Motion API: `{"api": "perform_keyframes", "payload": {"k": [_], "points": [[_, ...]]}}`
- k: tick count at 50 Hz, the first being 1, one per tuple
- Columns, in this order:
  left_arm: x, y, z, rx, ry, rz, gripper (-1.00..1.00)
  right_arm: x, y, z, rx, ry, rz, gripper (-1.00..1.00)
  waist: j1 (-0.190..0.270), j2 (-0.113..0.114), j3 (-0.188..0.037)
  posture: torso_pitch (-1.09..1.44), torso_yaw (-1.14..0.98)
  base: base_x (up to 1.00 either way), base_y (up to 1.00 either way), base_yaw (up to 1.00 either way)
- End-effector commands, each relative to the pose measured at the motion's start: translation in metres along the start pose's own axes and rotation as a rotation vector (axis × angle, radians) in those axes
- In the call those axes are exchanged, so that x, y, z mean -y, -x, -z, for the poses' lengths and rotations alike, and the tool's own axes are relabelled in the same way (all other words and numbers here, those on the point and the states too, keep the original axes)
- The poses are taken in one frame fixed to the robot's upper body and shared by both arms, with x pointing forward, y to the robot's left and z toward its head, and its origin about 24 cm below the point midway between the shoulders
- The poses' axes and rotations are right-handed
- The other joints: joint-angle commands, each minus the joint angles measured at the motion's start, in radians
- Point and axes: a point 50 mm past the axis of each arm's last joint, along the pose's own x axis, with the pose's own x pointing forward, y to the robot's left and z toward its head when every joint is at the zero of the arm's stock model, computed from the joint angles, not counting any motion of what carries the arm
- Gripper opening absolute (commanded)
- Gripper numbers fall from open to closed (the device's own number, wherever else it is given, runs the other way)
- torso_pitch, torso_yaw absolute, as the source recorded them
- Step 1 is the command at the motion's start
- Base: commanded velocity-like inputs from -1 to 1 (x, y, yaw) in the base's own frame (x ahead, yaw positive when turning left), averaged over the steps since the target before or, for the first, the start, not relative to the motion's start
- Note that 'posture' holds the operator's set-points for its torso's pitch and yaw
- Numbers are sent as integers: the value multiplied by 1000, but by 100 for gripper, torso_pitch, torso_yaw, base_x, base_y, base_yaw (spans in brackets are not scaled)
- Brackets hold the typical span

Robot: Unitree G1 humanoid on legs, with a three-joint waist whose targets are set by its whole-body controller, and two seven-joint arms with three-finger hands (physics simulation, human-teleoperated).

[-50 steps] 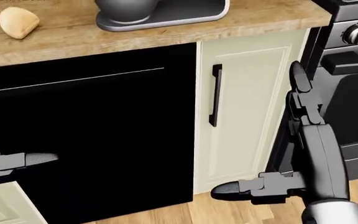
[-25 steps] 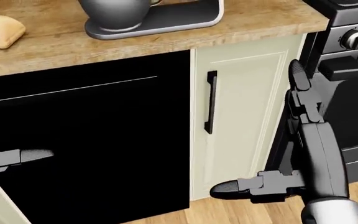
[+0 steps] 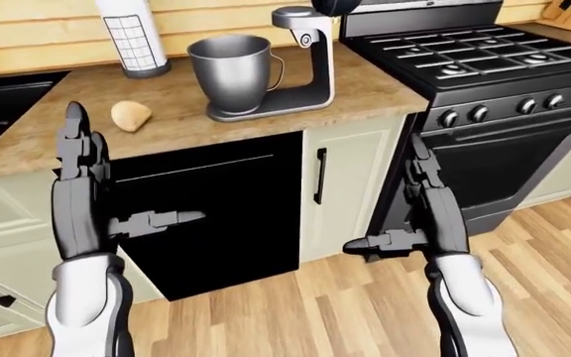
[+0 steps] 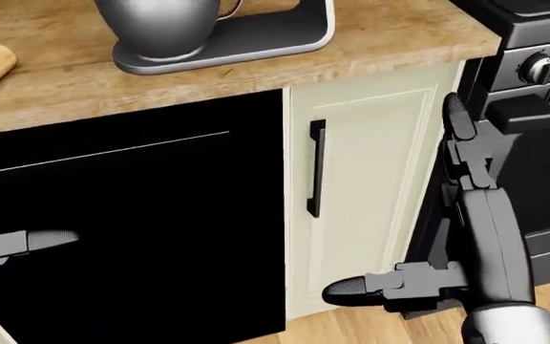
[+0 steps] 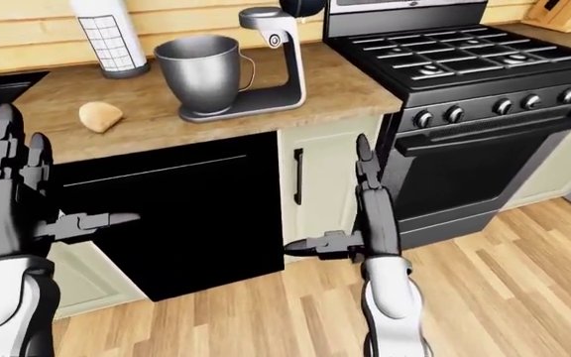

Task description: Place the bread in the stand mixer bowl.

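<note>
On the wooden worktop (image 3: 176,119) the bread (image 3: 130,115) lay left of the stand mixer bowl (image 3: 230,71); left hand (image 3: 82,182) and right hand (image 3: 420,204) hung splayed, empty.

Brushed metal bowl (image 3: 230,73); matt wood-grain counter (image 3: 176,123); glossy black dishwasher panel (image 3: 216,208)

We see a pale tan bread (image 3: 131,115), a shiny grey mixer bowl (image 3: 229,72), a light brown wood-grain counter (image 3: 365,85), a black dishwasher front (image 3: 226,204), a cream cabinet door (image 3: 350,178), a black stove (image 3: 484,82), a white paper roll with grid lines (image 3: 134,33), our dark grey hands, left (image 3: 82,186) and right (image 3: 420,216).
</note>
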Motion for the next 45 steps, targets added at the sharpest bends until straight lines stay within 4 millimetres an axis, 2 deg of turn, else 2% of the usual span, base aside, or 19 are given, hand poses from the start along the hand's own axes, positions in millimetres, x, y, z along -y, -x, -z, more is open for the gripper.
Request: {"api": "perform_keyframes", "payload": {"k": [1,5,7,9,11,16,18,20,21,22,23,29,31,32,33,36,41,43,45], "points": [[2,-1,-17,101,7,9,100,6,2,-18,104,12,35,100,-5,-1,-15,0,0,9,0,0],[2,-1,-16,101,7,9,100,6,1,-17,102,13,36,100,-2,-49,-8,0,0,10,0,0],[2,-1,-17,101,7,8,100,6,1,-17,102,13,35,100,-1,-103,-20,0,0,10,0,0],[2,-1,-16,101,7,9,100,6,1,-17,101,13,36,100,-12,-85,-17,0,0,10,0,0],[2,-1,-16,101,7,8,100,6,1,-17,101,14,36,100,-12,-87,-11,0,0,11,0,0],[2,-1,-16,102,7,8,100,6,1,-17,100,14,37,100,-11,-41,0,0,0,10,0,0],[2,-1,-16,102,7,8,100,6,1,-17,100,15,38,100,-15,-8,1,0,0,11,0,0],[2,-1,-16,102,7,8,100,6,1,-17,99,16,37,100,-16,58,-21,0,0,11,0,0],[2,-1,-16,103,8,8,100,6,1,-17,99,16,38,100,-5,14,-13,0,0,11,0,0],[2,-1,-16,102,8,8,100,6,1,-17,99,17,39,100,-9,26,-8,0,0,10,0,0],[2,-1,-16,102,7,8,100,6,1,-17,99,17,38,100,-7,25,-9,0,0,10,1,0],[2,-1,-17,103,7,8,100,5,1,-18,100,18,37,100,-3,-36,-6,0,0,11,1,0],[2,-1,-16,104,7,7,100,5,1,-18,100,18,38,100,-1,-77,-11,0,0,11,2,0],[2,-1,-16,103,6,8,100,5,1,-17,100,18,38,100,-3,-113,-22,0,0,10,2,0],[2,-1,-16,103,7,7,100,5,1,-17,100,18,38,100,-9,-91,-18,0,0,11,1,0],[2,-1,-17,104,6,8,100,5,1,-18,101,18,38,100,-14,-85,-12,0,0,11,2,0],[2,-1,-17,105,5,8,100,5,1,-17,101,17,38,100,-13,-39,0,0,0,10,2,0],[2,0,-17,105,5,8,100,5,1,-17,101,18,38,100,-17,-2,-1,0,0,10,2,0],[2,0,-17,106,5,7,100,5,1,-17,101,18,39,100,-16,67,-27,0,0,10,2,0]]}}
